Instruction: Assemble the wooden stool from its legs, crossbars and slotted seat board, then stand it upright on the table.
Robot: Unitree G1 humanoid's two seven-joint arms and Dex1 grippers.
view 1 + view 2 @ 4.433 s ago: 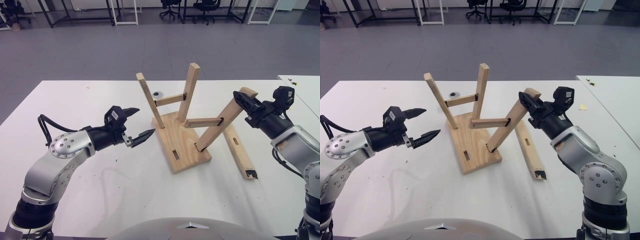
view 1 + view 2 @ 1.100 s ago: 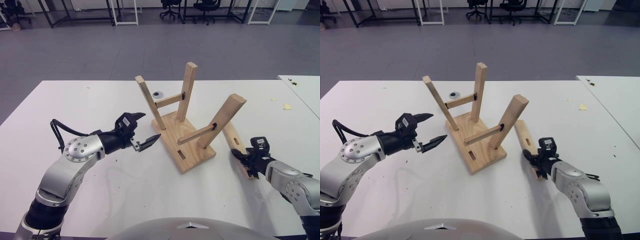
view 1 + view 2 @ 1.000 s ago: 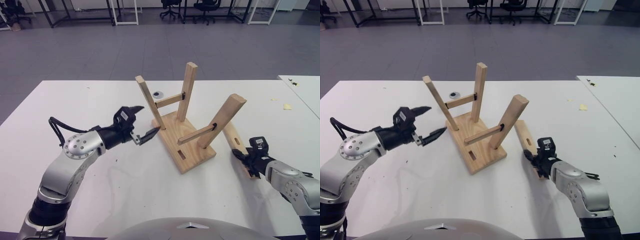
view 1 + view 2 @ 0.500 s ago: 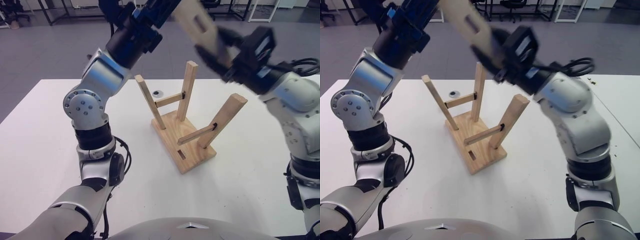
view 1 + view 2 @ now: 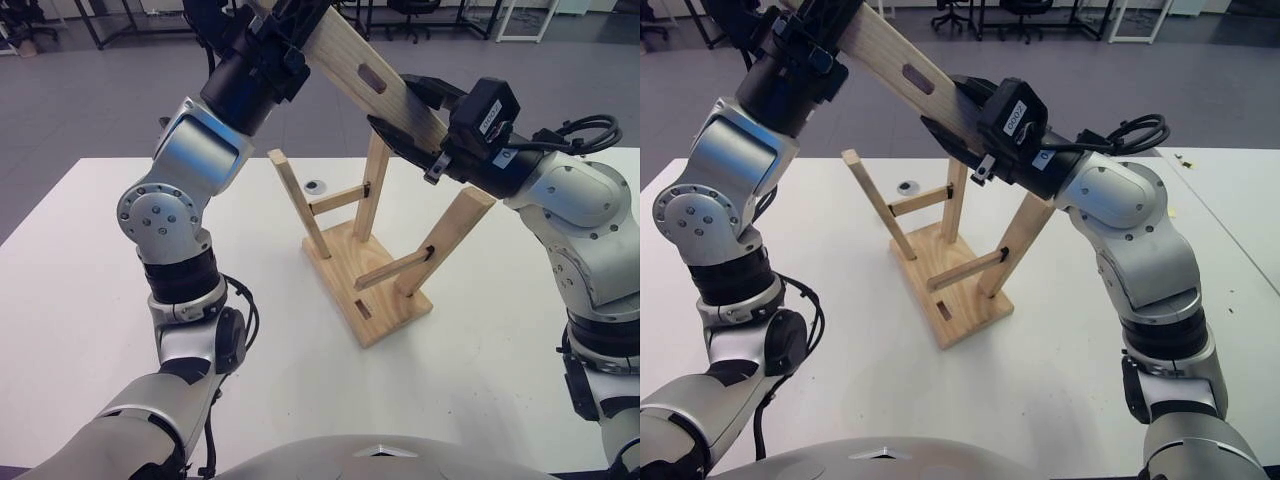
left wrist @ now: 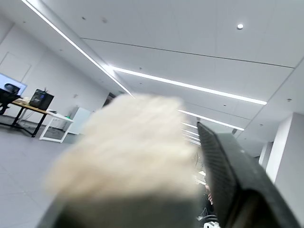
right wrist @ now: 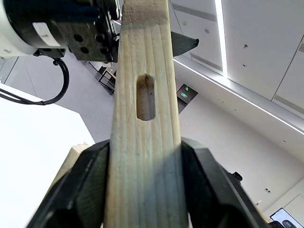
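Note:
The seat board lies upside down on the white table. Three legs stand in it: a thin left one, a middle one and a thick right one; one crossbar joins the first two, and another juts from the right one with its far end free. A fourth slotted leg slants in the air above them. My left gripper is shut on its upper end. My right gripper is shut on its lower part, just above the middle leg's top. In the right wrist view the leg runs between both black fingers.
A small round black-and-white piece lies on the table behind the stool. A second white table stands to the right across a gap. Office chairs and desk frames stand far off on the grey floor.
Earlier the fourth leg lay on the table at the right under my right gripper, and my left gripper hung open. Now both hold it aloft, slightly lower than half a second ago.

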